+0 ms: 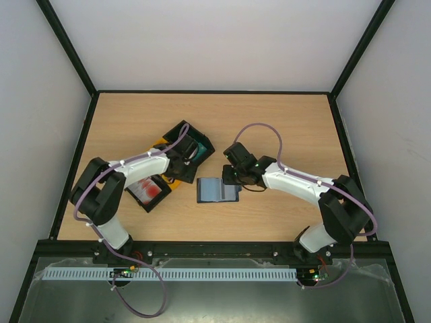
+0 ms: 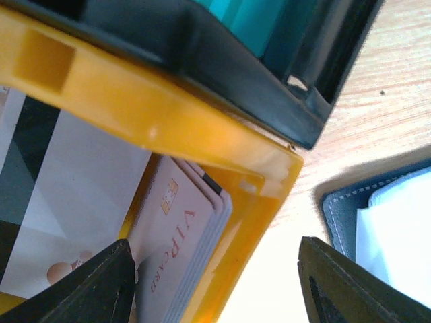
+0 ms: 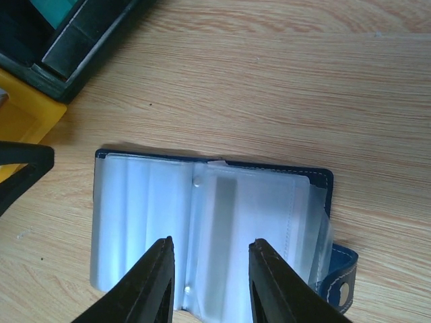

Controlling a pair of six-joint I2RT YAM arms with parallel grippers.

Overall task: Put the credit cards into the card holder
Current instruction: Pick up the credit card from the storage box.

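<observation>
The card holder (image 1: 217,190) lies open on the table, navy with pale clear pockets facing up. In the right wrist view it (image 3: 135,222) fills the lower middle, snap tab at the lower right. My right gripper (image 3: 210,269) is open and empty, just above the holder's pockets. My left gripper (image 2: 215,282) is open and empty, straddling the yellow tray wall beside a stack of whitish credit cards (image 2: 178,249) marked VIP CARD. Teal cards (image 2: 242,20) sit in the black compartment. Cards with red marks (image 1: 151,192) lie in the tray's near compartment.
The black-and-yellow tray (image 1: 165,145) lies left of the holder, partly under my left arm; its corner shows in the right wrist view (image 3: 60,54). The holder's edge shows in the left wrist view (image 2: 350,208). Black frame rails border the wooden table.
</observation>
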